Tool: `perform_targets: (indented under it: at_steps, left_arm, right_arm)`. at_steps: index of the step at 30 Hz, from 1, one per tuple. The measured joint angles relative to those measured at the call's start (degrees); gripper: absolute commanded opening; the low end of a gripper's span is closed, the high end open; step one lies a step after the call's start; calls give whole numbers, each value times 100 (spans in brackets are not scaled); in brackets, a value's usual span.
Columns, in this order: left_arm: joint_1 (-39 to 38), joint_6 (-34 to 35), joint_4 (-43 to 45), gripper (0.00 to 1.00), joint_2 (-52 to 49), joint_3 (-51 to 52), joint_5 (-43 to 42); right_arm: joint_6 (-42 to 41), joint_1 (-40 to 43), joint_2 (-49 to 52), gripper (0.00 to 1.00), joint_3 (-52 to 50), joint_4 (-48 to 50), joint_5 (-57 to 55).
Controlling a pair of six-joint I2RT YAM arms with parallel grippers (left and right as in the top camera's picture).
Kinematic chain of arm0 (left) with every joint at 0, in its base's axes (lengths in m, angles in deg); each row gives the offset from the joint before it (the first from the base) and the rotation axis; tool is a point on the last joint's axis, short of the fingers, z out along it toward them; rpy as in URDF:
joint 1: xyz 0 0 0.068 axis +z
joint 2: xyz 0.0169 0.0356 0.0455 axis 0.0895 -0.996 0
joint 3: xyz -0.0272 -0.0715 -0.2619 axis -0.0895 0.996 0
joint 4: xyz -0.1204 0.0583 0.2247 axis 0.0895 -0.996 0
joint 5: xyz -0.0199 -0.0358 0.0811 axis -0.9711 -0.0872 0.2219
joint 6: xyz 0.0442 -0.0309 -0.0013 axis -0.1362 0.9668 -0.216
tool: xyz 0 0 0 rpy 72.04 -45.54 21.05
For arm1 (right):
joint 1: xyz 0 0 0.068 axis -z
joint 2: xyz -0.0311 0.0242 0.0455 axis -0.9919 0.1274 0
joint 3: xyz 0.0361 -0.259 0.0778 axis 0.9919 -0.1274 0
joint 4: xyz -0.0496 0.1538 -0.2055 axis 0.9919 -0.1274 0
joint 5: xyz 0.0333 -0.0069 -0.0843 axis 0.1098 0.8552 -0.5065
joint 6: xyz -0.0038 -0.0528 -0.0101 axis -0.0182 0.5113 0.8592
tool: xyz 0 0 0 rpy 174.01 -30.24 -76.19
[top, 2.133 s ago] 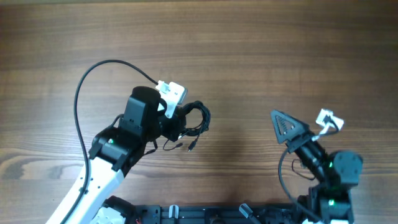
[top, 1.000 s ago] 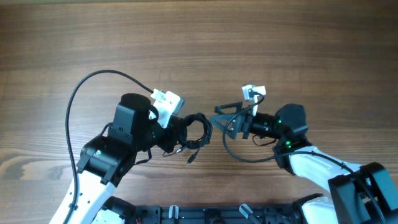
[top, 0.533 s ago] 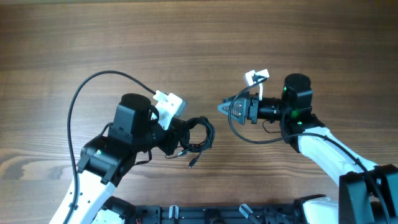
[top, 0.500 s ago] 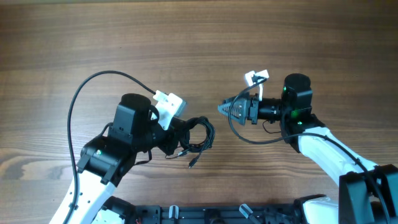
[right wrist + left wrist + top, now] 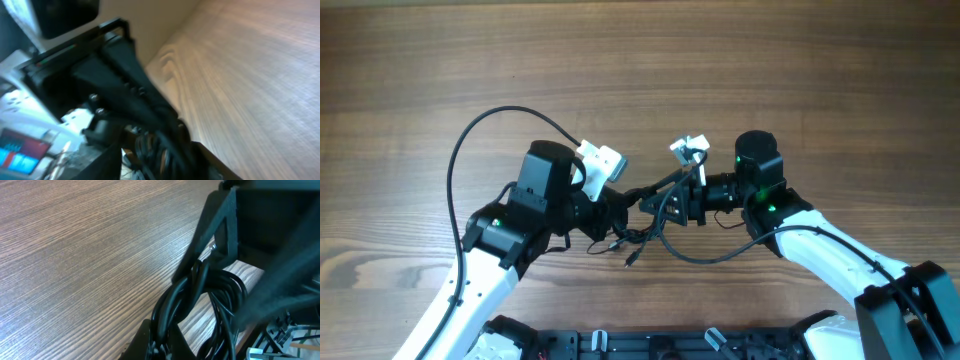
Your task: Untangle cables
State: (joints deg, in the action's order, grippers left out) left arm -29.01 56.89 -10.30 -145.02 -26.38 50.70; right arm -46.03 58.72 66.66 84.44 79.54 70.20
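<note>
Cables [image 5: 638,232] clamped in left gripper [image 5: 618,207]; right gripper [image 5: 650,203] touching, grip unclear

surface [image 5: 770,60]: brown wood grain, running left-right | black rail [image 5: 650,345]: along surface's near edge, small fittings on it | screen [image 5: 15,147]: blurred, red and blue patches

The right wrist view is smeared: cables [image 5: 167,142] blur into the right fingers [image 5: 125,82]. Overhead, single cords are too small to separate; whether those fingers grip is unclear.
</note>
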Motion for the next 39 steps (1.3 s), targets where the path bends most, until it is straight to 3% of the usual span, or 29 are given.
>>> perform_targets:
  at_steps: [2, 4, 5, 7, 9, 12, 14, 17, 18, 20, 25, 28, 30, 32, 33, 36, 39]
  left_arm:
    - [0, -9, 17, 4, 0, 0, -7]
    - [0, -17, 79, 4, 0, 0, -46]
    - [0, -17, 83, 7, 0, 0, -44]
    - [7, -20, 87, 28, 0, 7, -28]
    - [7, -63, 166, 40, 0, 11, -28]
    - [7, -22, 354, 67, 0, 11, -15]
    - [7, 197, 494, 72, 0, 11, 52]
    - [7, 1152, 739, 83, 0, 11, 367]
    - [7, 1390, 772, 94, 2, 11, 435]
    - [7, 2625, 837, 100, 2, 11, 634]
    - [-20, 5296, 863, 100, -103, 9, 789]
    - [-129, 6317, 979, 100, -422, 9, 861]
    - [-256, 6935, 1178, 94, -758, 9, 870]
    - [-361, 7429, 1443, 67, -1080, 9, 870]
    - [-409, 7731, 1626, 40, -1266, 9, 874]
    - [-476, 8330, 2079, 5, -1628, 17, 925]
    - [-479, 8623, 2199, 4, -1805, 22, 975]
  right_arm:
    - [2, 0, 0, 27, 0, -2, -216]
    - [-9, 0, 0, 8, 0, -72, -326]
    - [26, 0, 0, 5, 0, -118, -339]
    - [-4, -13, -2, 4, 2, -177, -354]
    - [-175, -17, -2, 5, 2, -188, -455]
    - [-931, -20, 0, 4, 2, -203, -1196]
    - [-1491, -22, 0, 4, 2, -210, -1764]
    - [-2616, -22, 0, 5, 2, -168, -2789]
    - [-3128, -22, 0, 5, 2, -140, -3001]
    - [-3582, -22, 0, 5, 0, -42, -3604]
    - [-4181, -22, 0, 5, 0, 90, -4000]
    - [-4291, -22, 0, 5, 0, 90, -3956]
    - [-4310, -24, 0, 5, 0, 87, -3893]
    - [-4315, -24, 0, 5, 0, 90, -3792]
    - [-4330, -26, 0, 5, 0, 87, -3681]
    - [-4352, -24, 0, 4, 0, 90, -3563]
    - [-4334, -7, 0, 15, 0, 105, -3539]
